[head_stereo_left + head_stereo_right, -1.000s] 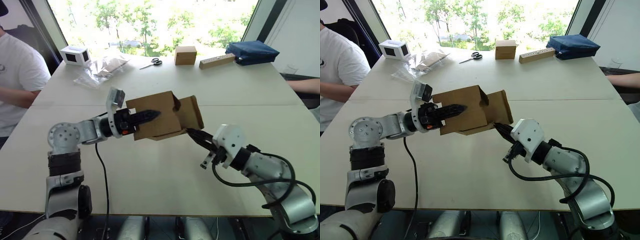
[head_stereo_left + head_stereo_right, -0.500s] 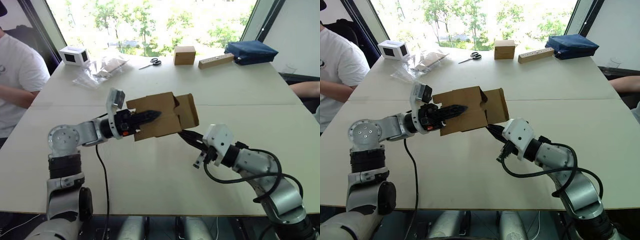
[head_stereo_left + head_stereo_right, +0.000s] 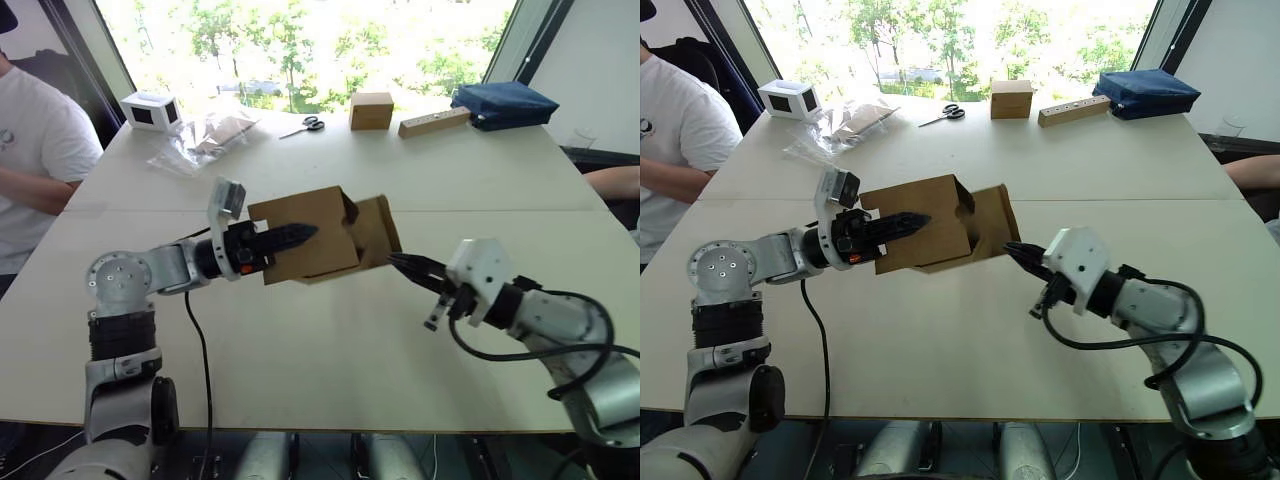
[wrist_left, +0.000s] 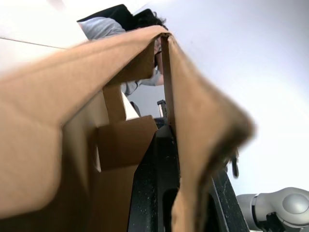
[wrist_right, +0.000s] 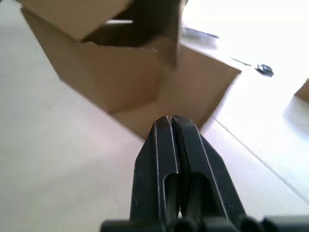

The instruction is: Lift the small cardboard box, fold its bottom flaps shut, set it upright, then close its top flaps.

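While the plain brown corrugated small cardboard box point(image 3: 305, 235) hangs on its side above the middle of the white tabletop point(image 3: 330, 350), clear of the surface, the left gripper point(image 3: 290, 236) holds it by one side wall, one black finger lying along the outside face and the other, as the left wrist view shows, inside the carton, so this hand is clamped on the cardboard. The open end facing the robot's right shows loose brown hinged bottom flaps point(image 3: 378, 228), one standing out toward the right gripper point(image 3: 1013, 250). That gripper has its two black fingers pressed together with nothing between them, its tip just beside the lowest flap's edge; whether it touches cannot be told.

The step in hand appears to be folding the bottom shut. To do it well, the closed fingertips should likely press flat against the outer face of a flap near its free edge, not its hinge, and sweep it inward across the opening, while the left hand holds the carton firm so it does not twist in the grip. Pushing at a corner could crease the panel or slide off it.

Along the far edge lie a neat closed brown cube box point(image 3: 371, 110), scissors point(image 3: 306, 125), a wooden block point(image 3: 434, 122) and a navy pouch point(image 3: 504, 104).
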Robot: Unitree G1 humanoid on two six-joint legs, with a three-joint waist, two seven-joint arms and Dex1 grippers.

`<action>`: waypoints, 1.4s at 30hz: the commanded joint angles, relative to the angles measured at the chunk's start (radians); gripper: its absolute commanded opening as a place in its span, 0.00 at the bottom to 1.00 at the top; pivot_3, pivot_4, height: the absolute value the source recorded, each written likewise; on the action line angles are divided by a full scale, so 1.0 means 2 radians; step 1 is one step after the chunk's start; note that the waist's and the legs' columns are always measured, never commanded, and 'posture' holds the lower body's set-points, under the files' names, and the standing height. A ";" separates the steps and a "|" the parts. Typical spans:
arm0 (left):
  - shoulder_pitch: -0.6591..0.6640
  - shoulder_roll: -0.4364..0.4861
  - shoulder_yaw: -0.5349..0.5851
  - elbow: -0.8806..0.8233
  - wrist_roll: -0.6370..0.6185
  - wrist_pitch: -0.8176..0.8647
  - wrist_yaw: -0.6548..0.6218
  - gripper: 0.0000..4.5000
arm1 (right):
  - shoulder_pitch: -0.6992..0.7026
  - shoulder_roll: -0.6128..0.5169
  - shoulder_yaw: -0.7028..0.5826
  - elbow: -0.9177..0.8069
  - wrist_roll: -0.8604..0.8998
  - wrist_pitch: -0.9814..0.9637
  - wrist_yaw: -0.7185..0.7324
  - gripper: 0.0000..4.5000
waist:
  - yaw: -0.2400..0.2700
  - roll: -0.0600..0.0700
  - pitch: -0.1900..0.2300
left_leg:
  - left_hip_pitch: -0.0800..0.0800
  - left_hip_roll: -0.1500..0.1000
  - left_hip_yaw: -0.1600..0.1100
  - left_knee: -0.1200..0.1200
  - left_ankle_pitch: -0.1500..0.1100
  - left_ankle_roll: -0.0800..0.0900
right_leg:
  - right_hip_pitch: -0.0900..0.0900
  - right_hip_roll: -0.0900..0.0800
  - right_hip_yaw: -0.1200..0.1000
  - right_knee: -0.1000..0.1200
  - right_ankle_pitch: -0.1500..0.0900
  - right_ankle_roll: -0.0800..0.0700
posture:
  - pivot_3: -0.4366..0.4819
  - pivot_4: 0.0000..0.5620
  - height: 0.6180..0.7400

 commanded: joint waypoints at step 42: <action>0.025 0.045 -0.052 -0.046 -0.170 -0.020 0.050 0.00 | 0.017 0.140 -0.045 0.103 0.573 0.103 -0.301 0.94 | -0.004 0.000 0.000 | 0.000 0.000 0.001 0.000 -0.002 0.003 | 0.000 0.000 0.001 0.000 0.000 0.000 | 0.48 0.27 1.00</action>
